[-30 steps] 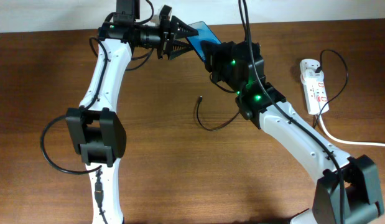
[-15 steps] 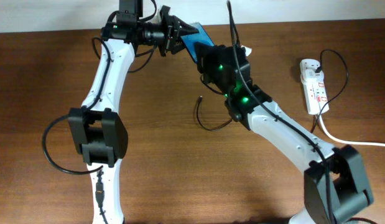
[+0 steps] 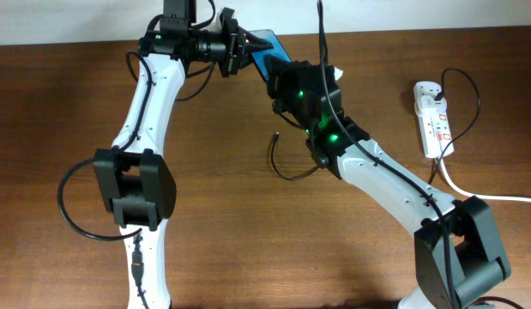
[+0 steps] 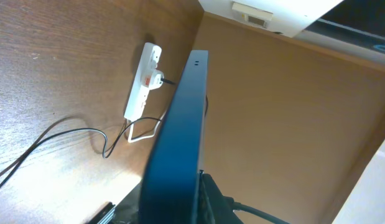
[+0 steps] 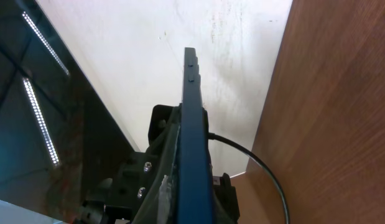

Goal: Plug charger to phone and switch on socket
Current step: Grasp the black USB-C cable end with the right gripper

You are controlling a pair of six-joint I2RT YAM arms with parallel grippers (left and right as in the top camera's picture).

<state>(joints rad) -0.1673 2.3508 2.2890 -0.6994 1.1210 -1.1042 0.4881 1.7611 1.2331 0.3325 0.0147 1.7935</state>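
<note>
The phone [image 3: 267,45] is held off the table at the back, its blue screen tilted. My left gripper [image 3: 245,50] is shut on its left end and my right gripper [image 3: 280,74] is shut on its lower right end. Both wrist views show the phone edge-on between the jaws: the phone [image 4: 180,124] from the left wrist, the phone [image 5: 191,124] from the right. The charger [image 3: 291,174] lies in a loop on the table, its connector tip [image 3: 275,136] free below the phone. The socket [image 3: 433,116] lies at the right with the charger's plug in it.
The socket's thick white cord [image 3: 484,196] runs off the right edge. From the left wrist, the socket [image 4: 142,81] and the thin charger cable [image 4: 55,132] show on the wood. A pale wall stands close behind the table's back edge.
My left gripper, wide open a second ago, has closed on the phone's left end. The right arm has carried the phone a little left.
</note>
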